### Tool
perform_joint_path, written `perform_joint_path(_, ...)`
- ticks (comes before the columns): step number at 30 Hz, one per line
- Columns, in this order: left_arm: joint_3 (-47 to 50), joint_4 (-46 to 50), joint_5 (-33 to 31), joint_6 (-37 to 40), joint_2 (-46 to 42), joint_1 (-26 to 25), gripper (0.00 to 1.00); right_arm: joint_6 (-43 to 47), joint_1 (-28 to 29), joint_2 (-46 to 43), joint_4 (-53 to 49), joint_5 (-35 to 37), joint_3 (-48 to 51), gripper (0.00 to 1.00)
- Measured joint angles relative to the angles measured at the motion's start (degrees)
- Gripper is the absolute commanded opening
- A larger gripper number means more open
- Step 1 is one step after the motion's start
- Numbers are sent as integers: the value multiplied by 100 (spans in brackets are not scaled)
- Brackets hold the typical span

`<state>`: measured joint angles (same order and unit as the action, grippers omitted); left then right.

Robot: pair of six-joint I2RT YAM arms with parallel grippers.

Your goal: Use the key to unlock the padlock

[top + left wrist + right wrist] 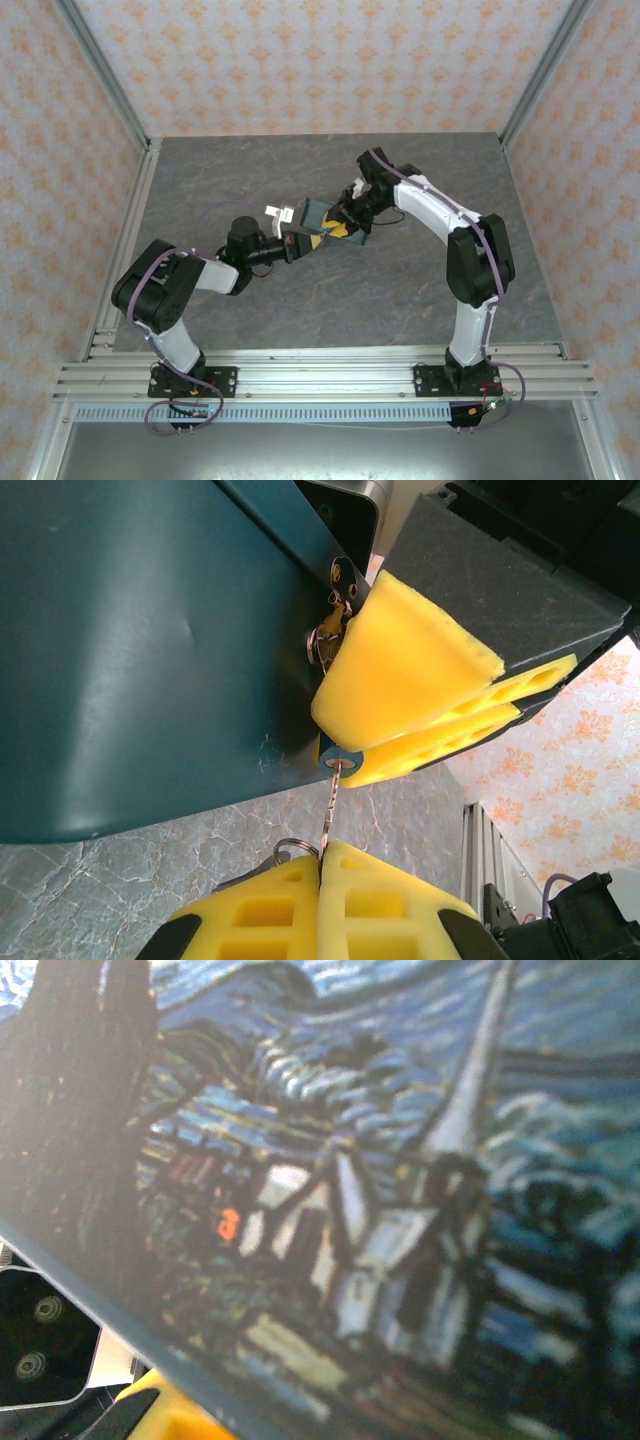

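Top view: both arms meet over the grey, marbled surface (pixel 250 180) at the tin (pixel 313 212). Tin: dark blue, rectangular, smooth painted metal. On the right wrist camera I see its swirling night-sky print, blurred. A small metal hasp (pixel 335 605) sits on its edge. Its inside is hidden from me, so I cannot tell what it holds.

Padlock (pixel 334 756): tiny and teal, just below the hasp. I see only its lower corner, peeking from between the right fingers (pixel 410 660), yellow ribbed pads clenched on it.

Key (pixel 331 805): a thin metal shaft, its tip meeting the padlock's underside, with a wire ring (pixel 290 847) at its bow.

Left fingers (pixel 270 900): pressed tight together on the key's bow, directly below the padlock.
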<state>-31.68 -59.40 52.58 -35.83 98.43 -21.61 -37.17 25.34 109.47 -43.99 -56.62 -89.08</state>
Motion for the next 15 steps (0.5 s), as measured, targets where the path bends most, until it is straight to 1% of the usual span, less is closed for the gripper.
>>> perform_joint_path(15, -85, -13, 17, -42, 76, -4, 0, 63, -39, -2, 31, -37, 114, 0)
